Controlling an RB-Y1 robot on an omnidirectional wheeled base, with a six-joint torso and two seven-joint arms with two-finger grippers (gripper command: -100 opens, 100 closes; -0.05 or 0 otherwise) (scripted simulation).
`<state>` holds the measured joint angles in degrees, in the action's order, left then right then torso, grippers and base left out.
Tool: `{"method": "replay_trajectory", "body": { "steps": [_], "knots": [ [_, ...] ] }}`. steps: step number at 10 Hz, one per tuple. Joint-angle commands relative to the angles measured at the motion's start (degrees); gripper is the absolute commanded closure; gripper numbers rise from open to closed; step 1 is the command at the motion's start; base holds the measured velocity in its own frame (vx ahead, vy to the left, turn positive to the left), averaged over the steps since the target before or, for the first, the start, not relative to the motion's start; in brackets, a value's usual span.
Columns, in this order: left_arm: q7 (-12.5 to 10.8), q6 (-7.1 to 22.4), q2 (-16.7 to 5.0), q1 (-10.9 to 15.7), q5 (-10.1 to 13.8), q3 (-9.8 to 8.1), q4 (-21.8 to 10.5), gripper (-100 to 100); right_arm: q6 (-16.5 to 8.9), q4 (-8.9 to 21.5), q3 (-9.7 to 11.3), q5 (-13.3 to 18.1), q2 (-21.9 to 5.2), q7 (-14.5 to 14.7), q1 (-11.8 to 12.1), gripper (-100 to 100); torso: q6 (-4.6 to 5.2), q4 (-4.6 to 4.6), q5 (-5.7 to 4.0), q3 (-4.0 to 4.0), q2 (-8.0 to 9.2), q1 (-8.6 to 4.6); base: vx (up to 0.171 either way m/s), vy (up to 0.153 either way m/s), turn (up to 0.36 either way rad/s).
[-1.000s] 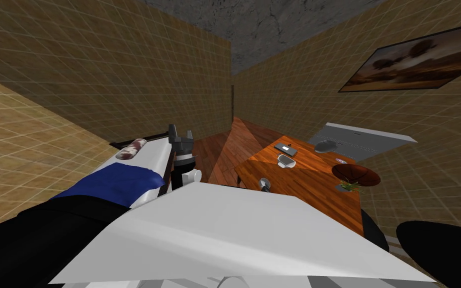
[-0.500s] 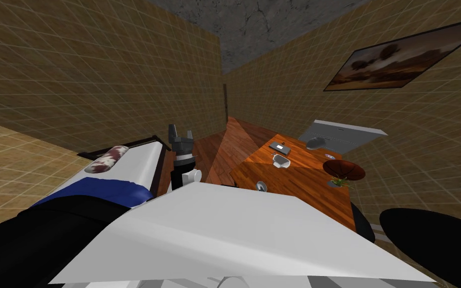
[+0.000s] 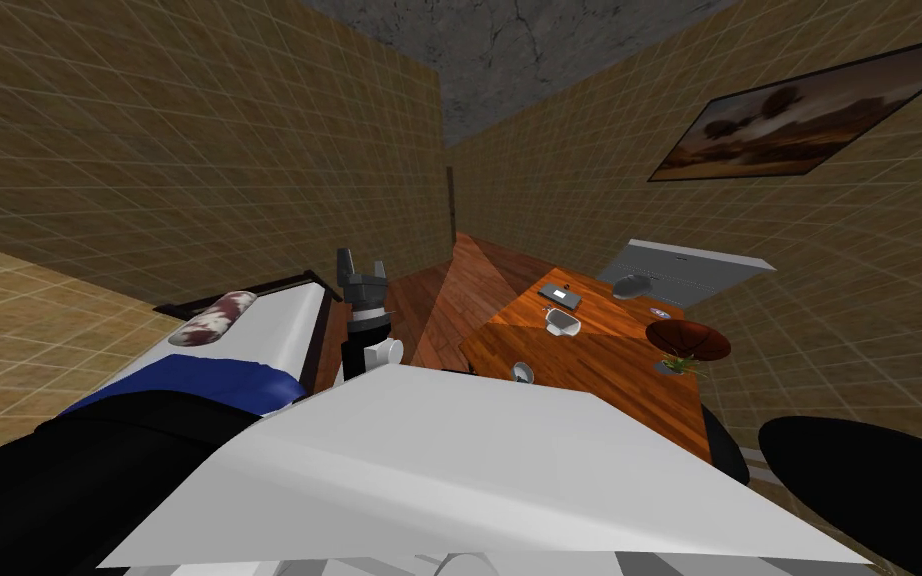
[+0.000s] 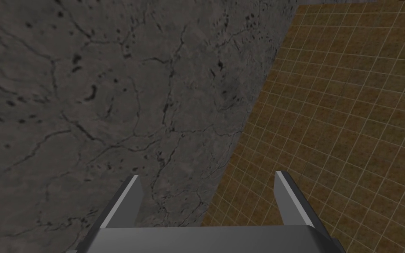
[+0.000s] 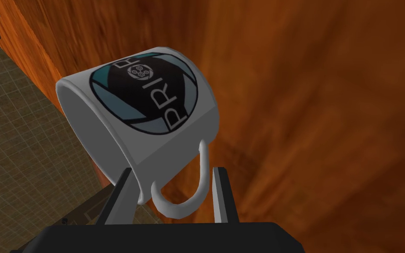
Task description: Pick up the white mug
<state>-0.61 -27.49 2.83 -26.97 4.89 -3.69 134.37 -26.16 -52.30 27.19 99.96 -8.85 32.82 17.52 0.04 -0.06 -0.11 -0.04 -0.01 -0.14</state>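
Right wrist view: the right gripper (image 5: 173, 170) is clenched on the white mug (image 5: 153, 114). Its two fingers have the mug's handle (image 5: 204, 162) between them, one finger (image 5: 120, 197) against the rim by the mouth and the other (image 5: 223, 193) just beside the handle's root. They stand closer together than an open pair would. The mug lies tilted across the view, its mouth toward the table's edge, and its side carries a dark round badge with pale letters. Behind it runs the orange-brown wooden table (image 5: 307, 110), with a tan tiled surface (image 5: 21, 145) past its edge.

In the head view the mug (image 3: 522, 372) shows small at the table's (image 3: 589, 370) near end, just above the chest's tip. Farther along the table sit a white dish (image 3: 563, 321), a flat dark gadget (image 3: 560, 295) and a brown bowl (image 3: 689, 340) with a green plant (image 3: 682, 364) beside it.

The left gripper (image 3: 362, 268) is raised beside a bed (image 3: 279, 320) with a blue blanket (image 3: 199, 385). In the left wrist view, that gripper (image 4: 206, 175) is released, its fingers spread wide and holding nothing.
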Motion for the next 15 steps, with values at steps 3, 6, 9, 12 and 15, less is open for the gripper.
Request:
{"method": "replay_trajectory", "body": {
  "steps": [3, 6, 9, 12, 15],
  "knots": [
    [0.0, 0.0, 0.0, 0.0, 0.0, 0.00, 0.0, 0, 0.0, 0.0, 0.0, 0.0, 0.0, 0.0, 0.0, 0, 0.01, -0.01, -0.02, -0.01, -0.02, -0.02, 0.000, 0.000, 0.000],
    [0.0, 0.0, 0.0, 0.0, 0.0, 0.00, 0.0, 0, 2.4, 3.5, -3.7, -1.9, -1.1, 0.5, -4.0, 100, -0.03, 0.00, 0.01, 0.03, 0.06, 0.05, -0.053, 0.029, 0.148],
    [0.0, 0.0, 0.0, 0.0, 0.0, 0.00, 0.0, 0, 3.5, 5.6, -5.6, -2.9, -1.7, 0.5, -6.1, 100, 0.03, -0.07, -0.02, 0.04, 0.15, -0.02, -0.083, 0.030, 0.081],
    [0.0, 0.0, 0.0, 0.0, 0.0, 0.00, 0.0, 0, 5.9, 9.2, -9.5, -4.8, -3.1, 0.5, -10.5, 100, 0.06, -0.12, -0.06, 0.04, 0.23, -0.17, -0.147, 0.070, 0.168],
    [0.0, 0.0, 0.0, 0.0, 0.0, 0.00, 0.0, 0, 7.1, 11.5, -11.4, -5.8, -3.7, 0.5, -12.7, 100, 0.08, -0.10, -0.06, 0.05, 0.23, -0.24, -0.116, 0.048, 0.125]
  ]
}}
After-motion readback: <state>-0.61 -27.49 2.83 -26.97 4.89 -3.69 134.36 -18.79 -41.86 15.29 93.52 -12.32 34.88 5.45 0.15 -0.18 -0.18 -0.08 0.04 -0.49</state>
